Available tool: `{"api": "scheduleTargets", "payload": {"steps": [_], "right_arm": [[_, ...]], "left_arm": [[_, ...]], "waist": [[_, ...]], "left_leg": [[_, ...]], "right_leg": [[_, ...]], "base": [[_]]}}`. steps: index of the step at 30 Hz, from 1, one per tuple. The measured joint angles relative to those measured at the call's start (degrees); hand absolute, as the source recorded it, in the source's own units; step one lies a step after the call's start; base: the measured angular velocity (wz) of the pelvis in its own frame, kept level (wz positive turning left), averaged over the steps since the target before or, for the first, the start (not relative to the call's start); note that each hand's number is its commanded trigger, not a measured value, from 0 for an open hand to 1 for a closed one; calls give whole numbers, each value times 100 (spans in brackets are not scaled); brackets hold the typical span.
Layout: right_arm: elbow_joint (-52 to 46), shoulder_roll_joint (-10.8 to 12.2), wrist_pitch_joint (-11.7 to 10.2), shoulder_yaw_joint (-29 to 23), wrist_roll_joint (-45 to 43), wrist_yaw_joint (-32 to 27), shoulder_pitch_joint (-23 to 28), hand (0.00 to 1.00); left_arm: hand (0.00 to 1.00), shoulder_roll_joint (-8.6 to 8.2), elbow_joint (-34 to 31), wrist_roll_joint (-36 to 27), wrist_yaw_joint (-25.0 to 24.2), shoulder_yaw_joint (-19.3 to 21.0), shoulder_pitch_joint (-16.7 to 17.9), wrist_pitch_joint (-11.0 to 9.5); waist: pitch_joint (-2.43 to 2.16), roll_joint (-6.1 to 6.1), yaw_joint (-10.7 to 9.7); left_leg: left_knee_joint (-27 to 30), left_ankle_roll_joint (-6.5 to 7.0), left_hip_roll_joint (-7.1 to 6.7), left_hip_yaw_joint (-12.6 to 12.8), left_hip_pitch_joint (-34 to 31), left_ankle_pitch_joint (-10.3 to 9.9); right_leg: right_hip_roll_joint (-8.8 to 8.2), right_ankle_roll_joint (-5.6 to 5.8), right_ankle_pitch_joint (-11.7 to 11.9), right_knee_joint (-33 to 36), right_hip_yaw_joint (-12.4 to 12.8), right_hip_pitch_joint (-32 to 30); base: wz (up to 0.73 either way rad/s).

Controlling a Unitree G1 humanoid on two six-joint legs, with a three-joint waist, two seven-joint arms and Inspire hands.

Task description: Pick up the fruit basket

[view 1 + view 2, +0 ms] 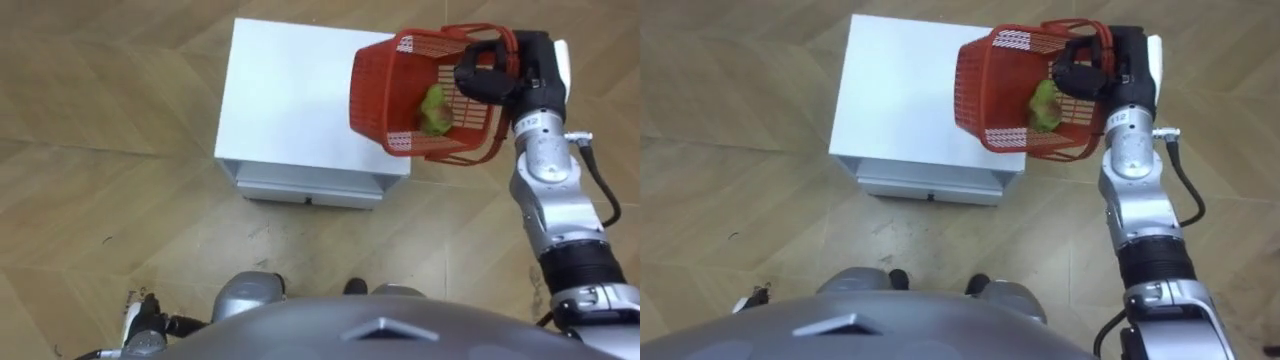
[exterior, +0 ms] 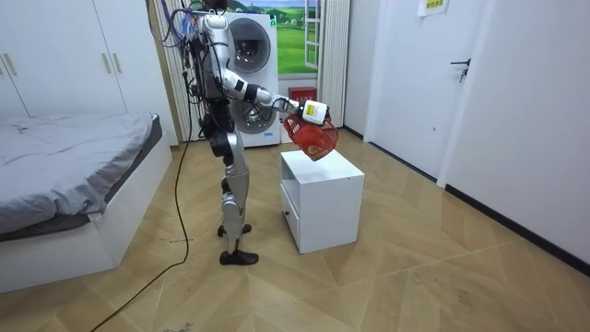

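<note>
The right robot hand (image 1: 490, 72) is closed round the handle of the basket (image 1: 385, 95), which hangs tilted to the hand's left, over the right edge of the desk (image 1: 285, 95) and clear of its top. A fruit (image 1: 435, 108) lies in the basket, just beside the hand. The desk stands below and left of the hand. A washing machine (image 2: 249, 55) stands behind the hand, a bed (image 2: 74, 175) well apart from it.

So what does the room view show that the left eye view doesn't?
Room view adds: the robot standing at the white cabinet, a bed, a washing machine, a door. Left eye view adds: green fruit in the red basket, the right hand curled round its handle, the left hand low at the left. Both: the basket held tilted over the cabinet.
</note>
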Motion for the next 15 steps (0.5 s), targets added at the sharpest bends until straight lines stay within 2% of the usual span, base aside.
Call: {"api": "scheduleTargets", "payload": {"steps": [5,15], "right_arm": [[-190,0,0,1,100,56,0,100],[-395,0,-6,1,232,120,0,100]], "left_arm": [[0,-38,30,1,0,3,9,-1],[0,-53,57,12,-86,36,8,6]], "waist": [[-1,7,32],[55,-54,46]], "left_leg": [[10,-6,3,-4,8,15],[-16,-5,-3,-23,0,13]], "right_leg": [[2,1,-14,11,-5,-3],[0,9,-34,2,-17,-4]], "base": [[0],[0]]}}
